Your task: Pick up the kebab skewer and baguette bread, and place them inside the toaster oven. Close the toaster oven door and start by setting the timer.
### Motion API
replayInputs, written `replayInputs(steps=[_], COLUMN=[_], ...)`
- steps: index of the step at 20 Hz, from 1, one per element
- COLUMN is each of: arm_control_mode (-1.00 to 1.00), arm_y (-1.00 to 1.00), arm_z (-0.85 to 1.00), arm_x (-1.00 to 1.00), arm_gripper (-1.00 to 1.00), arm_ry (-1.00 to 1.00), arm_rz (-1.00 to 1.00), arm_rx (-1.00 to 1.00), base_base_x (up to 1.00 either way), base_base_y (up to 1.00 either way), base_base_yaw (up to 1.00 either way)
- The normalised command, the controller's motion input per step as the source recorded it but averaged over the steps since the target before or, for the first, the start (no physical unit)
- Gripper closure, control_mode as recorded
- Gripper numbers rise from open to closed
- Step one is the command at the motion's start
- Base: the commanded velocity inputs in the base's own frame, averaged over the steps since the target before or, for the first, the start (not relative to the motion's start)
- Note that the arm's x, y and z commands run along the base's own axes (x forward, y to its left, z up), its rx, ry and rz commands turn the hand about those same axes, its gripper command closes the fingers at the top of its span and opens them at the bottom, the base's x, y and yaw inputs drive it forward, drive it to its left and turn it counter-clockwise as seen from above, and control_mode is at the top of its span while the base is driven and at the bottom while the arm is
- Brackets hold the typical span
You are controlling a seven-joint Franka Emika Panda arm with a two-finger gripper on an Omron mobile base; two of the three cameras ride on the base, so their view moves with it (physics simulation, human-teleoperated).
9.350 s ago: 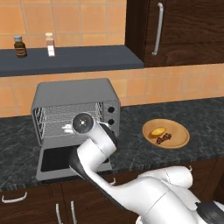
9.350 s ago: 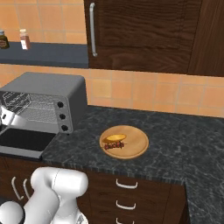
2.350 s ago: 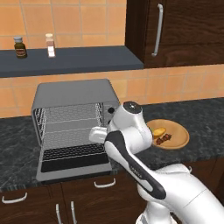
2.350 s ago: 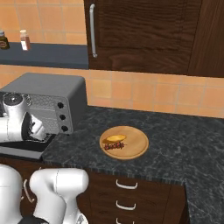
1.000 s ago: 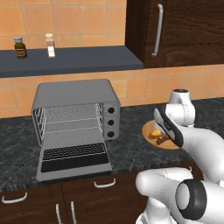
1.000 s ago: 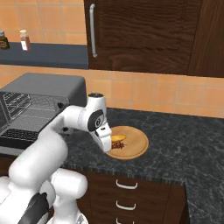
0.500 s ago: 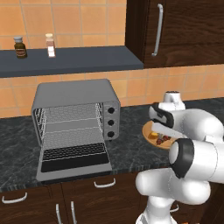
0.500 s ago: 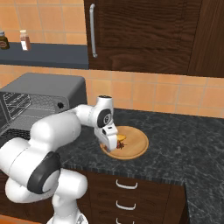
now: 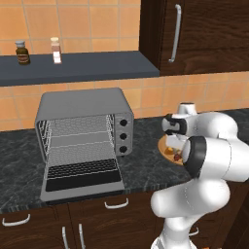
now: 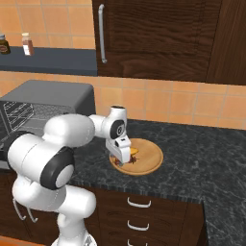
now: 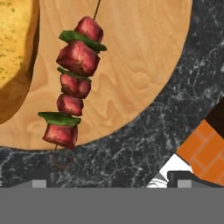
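Observation:
The kebab skewer (image 11: 72,83), red meat chunks with green pieces, lies on a round wooden plate (image 11: 135,57) with the golden baguette bread (image 11: 15,52) just beside it. My gripper (image 11: 111,180) hangs low over the plate's edge, open, its fingertips (image 11: 41,181) wide apart with nothing between them. In the right base view the gripper (image 10: 122,161) points down at the plate's (image 10: 150,158) left side, over the baguette (image 10: 128,153) and skewer (image 10: 135,159). The toaster oven (image 9: 80,104) stands to the left, and its door (image 9: 81,176) is dropped open.
Two small bottles (image 9: 21,52) (image 9: 56,50) stand on the dark shelf above the oven. Dark wall cabinets with a bar handle (image 9: 174,31) hang above the plate. The black stone counter (image 10: 202,158) runs on to the right of the plate.
The hand has come down closer to the plate's left side and the arm has folded over it. Its jaws have stayed open. Skewer and bread have not moved.

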Motion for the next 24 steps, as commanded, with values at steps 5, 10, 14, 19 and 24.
replayInputs(steps=[5,10,14,19,24], arm_control_mode=[-1.0,-1.0,-1.0,-1.0,-1.0], arm_y=[0.01,0.0,0.0,0.0,0.0], arm_z=[-0.26,-0.15,-0.18,-0.34,-0.14], arm_x=[0.09,0.38,0.34,0.01,0.0], arm_gripper=[-1.0,-1.0,-1.0,-1.0,-1.0], arm_ry=[0.0,0.0,0.0,0.0,0.0], arm_rz=[0.0,0.0,0.0,0.0,0.0], arm_rx=[0.02,0.0,0.0,0.0,0.0], base_base_x=[0.0,0.0,0.0,0.0,0.0], base_base_y=[0.0,0.0,0.0,0.0,0.0], base_base_yaw=[0.0,0.0,0.0,0.0,0.0])
